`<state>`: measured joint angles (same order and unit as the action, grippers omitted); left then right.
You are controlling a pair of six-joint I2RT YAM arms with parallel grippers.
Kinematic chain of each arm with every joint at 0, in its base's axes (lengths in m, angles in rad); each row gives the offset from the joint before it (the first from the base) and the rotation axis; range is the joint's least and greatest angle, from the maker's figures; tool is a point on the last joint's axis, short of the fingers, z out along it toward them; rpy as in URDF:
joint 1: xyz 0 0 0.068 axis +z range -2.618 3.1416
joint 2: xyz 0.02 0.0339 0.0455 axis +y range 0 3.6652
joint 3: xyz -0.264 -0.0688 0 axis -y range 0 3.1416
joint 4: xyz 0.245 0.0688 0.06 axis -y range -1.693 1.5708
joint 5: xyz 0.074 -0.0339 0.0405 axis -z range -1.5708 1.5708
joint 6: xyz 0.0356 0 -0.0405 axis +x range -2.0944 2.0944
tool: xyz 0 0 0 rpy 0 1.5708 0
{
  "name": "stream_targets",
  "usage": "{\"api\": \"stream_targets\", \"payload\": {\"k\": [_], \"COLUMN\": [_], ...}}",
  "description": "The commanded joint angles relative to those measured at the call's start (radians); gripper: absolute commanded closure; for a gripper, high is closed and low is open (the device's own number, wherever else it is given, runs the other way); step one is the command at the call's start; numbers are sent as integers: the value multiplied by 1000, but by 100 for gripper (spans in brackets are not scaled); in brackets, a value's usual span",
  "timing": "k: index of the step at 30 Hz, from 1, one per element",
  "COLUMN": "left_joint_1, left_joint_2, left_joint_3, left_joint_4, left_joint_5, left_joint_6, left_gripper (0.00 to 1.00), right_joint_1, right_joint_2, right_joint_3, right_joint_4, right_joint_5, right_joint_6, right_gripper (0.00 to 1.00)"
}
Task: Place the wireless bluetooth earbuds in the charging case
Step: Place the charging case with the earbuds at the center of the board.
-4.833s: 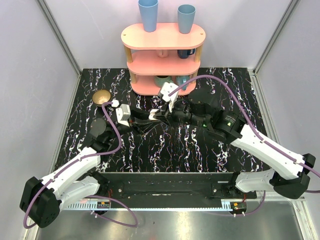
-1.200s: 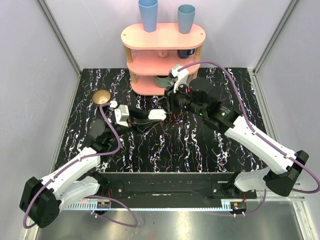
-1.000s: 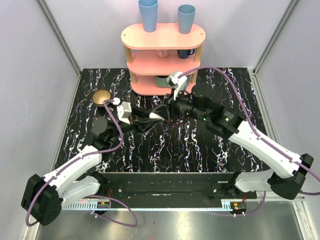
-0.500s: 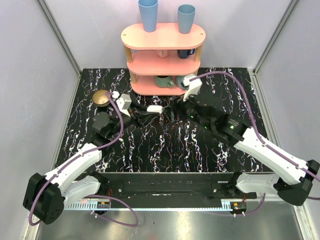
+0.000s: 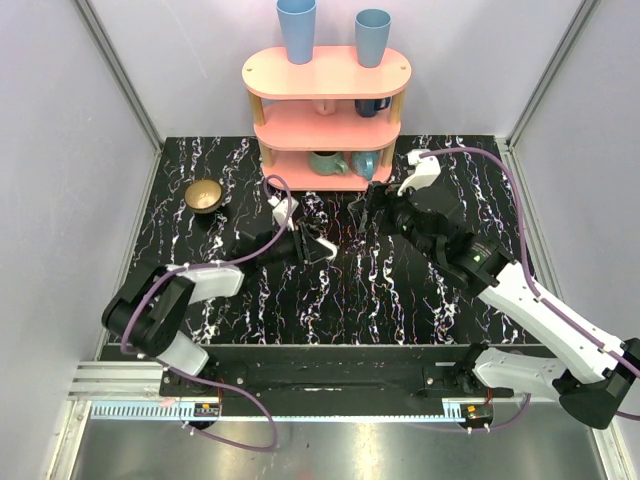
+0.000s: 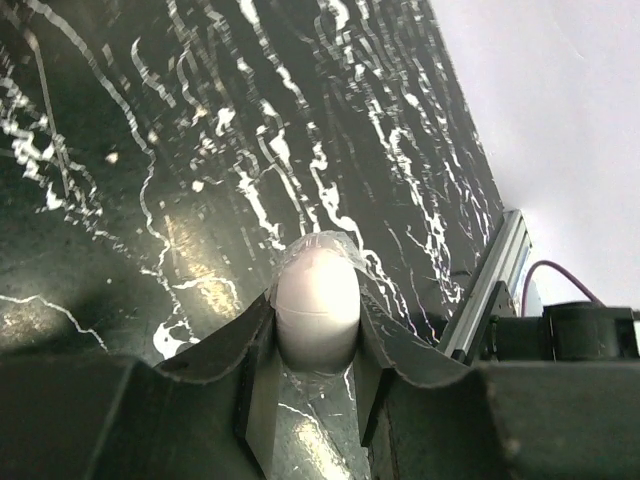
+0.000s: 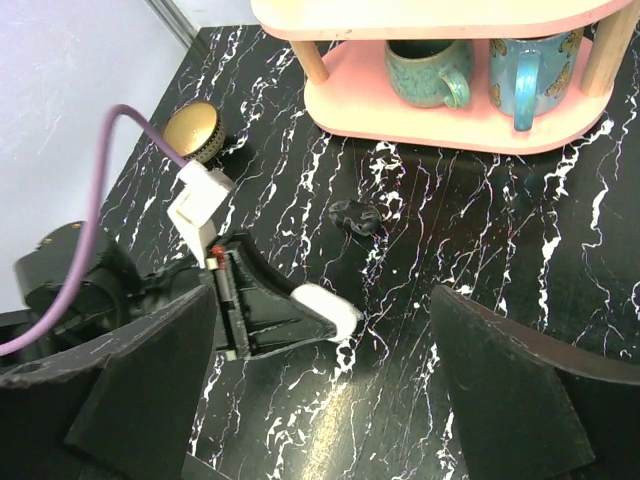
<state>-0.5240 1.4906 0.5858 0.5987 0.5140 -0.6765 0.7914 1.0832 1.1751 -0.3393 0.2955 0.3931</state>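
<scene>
From above, the left gripper (image 5: 320,247) pinches the case (image 5: 325,245) at its fingertips; its wrist camera shows the case (image 6: 317,305) squeezed between both fingers (image 6: 215,345); the right gripper (image 7: 320,300) camera shows its jaws spread wide, the case (image 7: 328,308) ahead of them.

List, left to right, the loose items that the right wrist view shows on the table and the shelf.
gold bowl → charging case → teal mug → blue mug
</scene>
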Motion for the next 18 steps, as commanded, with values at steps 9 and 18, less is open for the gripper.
{"api": "stream_targets", "payload": {"k": [9, 18], "left_joint_1": [-19, -31], "left_joint_2": [319, 415], "left_joint_3": [88, 89], "left_joint_4": [260, 283], "left_joint_5": [-109, -135], "left_joint_6": [-268, -325], "left_gripper": [94, 74], "right_joint_1": [-17, -20], "right_joint_2": [-65, -62], "right_joint_3": [-49, -49], "right_joint_4": [29, 31], "right_joint_5": [-4, -16], "right_joint_6": [56, 53], "right_gripper": [3, 2]}}
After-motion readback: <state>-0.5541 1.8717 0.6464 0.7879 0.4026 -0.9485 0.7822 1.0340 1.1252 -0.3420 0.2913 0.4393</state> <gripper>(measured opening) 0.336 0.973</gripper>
